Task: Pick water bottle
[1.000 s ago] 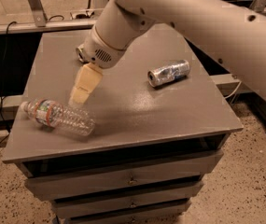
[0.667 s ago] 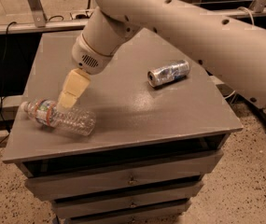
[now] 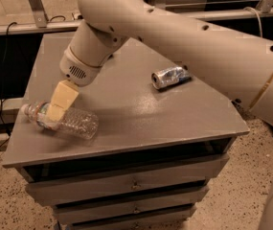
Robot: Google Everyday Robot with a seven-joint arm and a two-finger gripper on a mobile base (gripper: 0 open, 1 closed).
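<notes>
The water bottle (image 3: 69, 121), clear ribbed plastic with a white cap and a coloured label, lies on its side at the front left of the grey cabinet top (image 3: 126, 104), cap pointing left. My gripper (image 3: 55, 110) hangs from the large cream arm (image 3: 174, 37), its tan fingers (image 3: 62, 99) reaching down over the bottle's label end. The near finger covers part of the bottle; the other finger is hidden behind it.
A crushed silver-blue can (image 3: 170, 76) lies on its side at the right middle of the top. The cabinet has drawers (image 3: 131, 186) below its front edge. A speckled floor surrounds it, with black cables and metal framing behind.
The gripper has moved left and down, from above the left part of the top, just behind the bottle, to right over the bottle's label end. The bottle and the can have not moved.
</notes>
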